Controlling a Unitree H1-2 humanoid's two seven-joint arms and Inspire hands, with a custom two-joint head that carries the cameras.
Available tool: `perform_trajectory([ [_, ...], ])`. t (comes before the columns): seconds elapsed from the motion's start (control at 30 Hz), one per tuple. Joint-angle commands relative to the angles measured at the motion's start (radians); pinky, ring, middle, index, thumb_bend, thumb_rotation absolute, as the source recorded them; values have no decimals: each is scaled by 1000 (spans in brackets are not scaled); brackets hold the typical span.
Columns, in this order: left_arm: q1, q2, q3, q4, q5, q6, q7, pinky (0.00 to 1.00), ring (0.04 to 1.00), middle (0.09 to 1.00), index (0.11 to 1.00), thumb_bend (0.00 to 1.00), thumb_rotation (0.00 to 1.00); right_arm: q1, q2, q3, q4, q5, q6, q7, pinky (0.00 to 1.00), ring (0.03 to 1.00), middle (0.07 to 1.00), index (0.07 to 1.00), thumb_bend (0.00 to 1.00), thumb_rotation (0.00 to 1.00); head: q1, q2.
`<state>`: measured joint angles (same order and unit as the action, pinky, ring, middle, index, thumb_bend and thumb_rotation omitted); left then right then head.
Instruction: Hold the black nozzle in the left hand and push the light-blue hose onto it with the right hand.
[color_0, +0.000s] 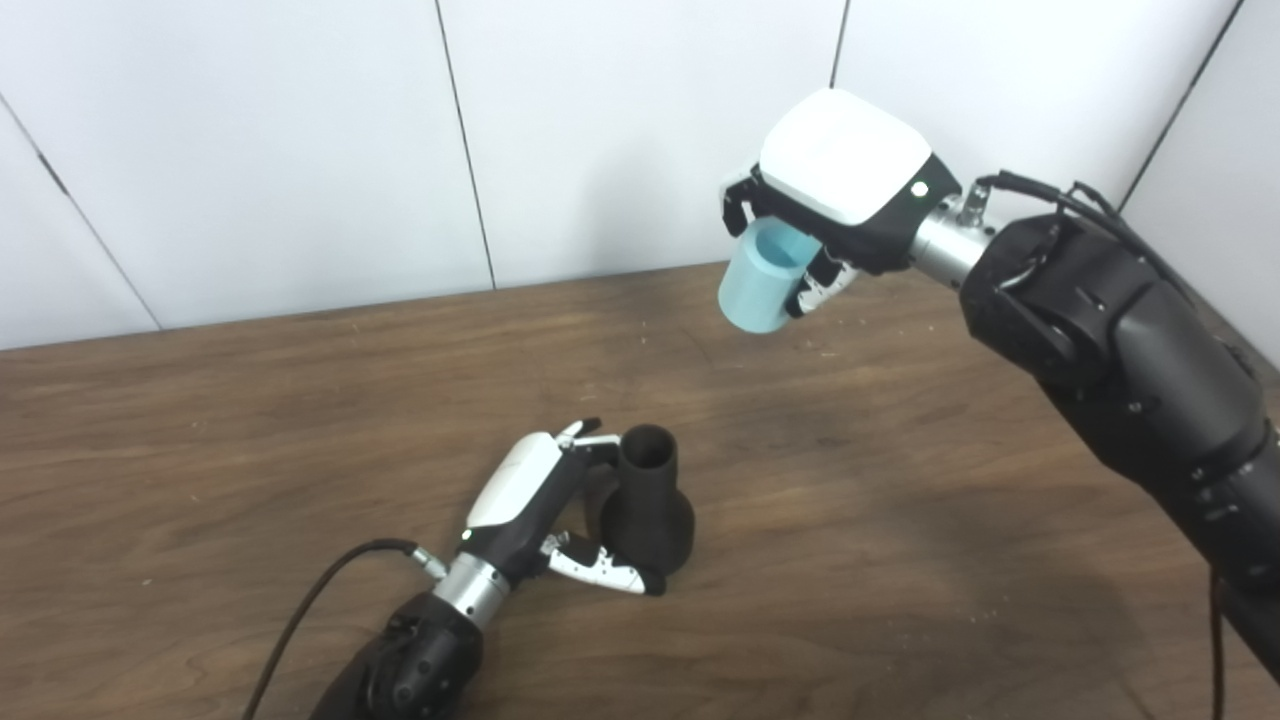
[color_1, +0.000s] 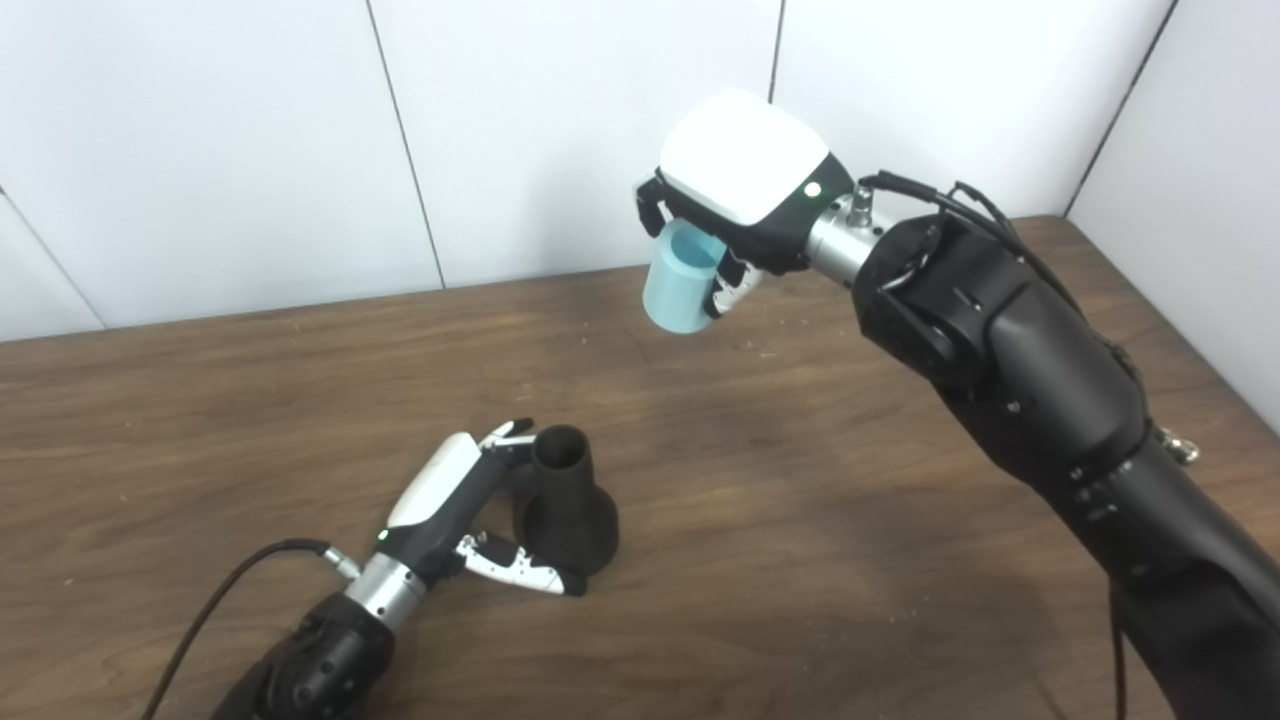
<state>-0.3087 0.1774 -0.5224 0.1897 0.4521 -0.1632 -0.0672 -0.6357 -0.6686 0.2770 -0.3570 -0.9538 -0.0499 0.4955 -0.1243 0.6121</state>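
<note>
Two robot arms work over a brown wood-grain counter (color_0: 300, 420) backed by white wall panels (color_0: 250, 150). One black nozzle (color_0: 646, 515) stands upright on the counter, wide base down and its open narrow neck pointing up. The left hand (color_0: 545, 510) lies low beside it, fingers (color_0: 592, 440) reaching to the neck on the far side and the thumb (color_0: 605, 570) stretched along the base on the near side; the grasp looks loose, and whether the fingers actually press on the nozzle cannot be told from either view. One short light-blue hose (color_0: 760, 275), a single stubby tube with its open end showing, is held well above the counter and well apart from the nozzle, toward the back wall. The right hand (color_1: 735, 190) is closed around it from above, fingers wrapped on its far side and thumb on the near side, the tube's lower end tilted down toward the counter. A green light glows on each hand's wrist end. One black cable (color_0: 320, 600) trails from the left wrist. No brand, label or readable writing shows on either object or hand.
</note>
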Motion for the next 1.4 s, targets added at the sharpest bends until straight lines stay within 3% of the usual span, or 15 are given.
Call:
perform_trajectory([
  [0.0,114,-18,-82,94,64,89,-87,949,717,549,443,514,0,-58,1,-30,-43,19,-2,30,287,376,461,528,516,0,0,0],
  [0.17,113,-23,-83,95,63,89,-86,951,717,548,443,514,0,-74,25,-44,-73,61,19,121,257,359,465,533,513,0,12,4],
  [0.37,108,-32,-90,94,68,89,-83,957,725,548,443,514,0,-126,66,-34,-124,153,72,291,248,350,480,540,510,0,35,13],
  [0.7,103,-35,-100,96,67,97,-85,944,729,547,443,514,0,-183,98,-23,-138,209,126,426,247,353,465,533,511,0,40,20],
  [1.37,101,-30,-105,89,65,104,-87,943,732,546,442,515,0,-193,139,-8,-224,165,181,511,188,336,463,531,510,0,38,25],
])
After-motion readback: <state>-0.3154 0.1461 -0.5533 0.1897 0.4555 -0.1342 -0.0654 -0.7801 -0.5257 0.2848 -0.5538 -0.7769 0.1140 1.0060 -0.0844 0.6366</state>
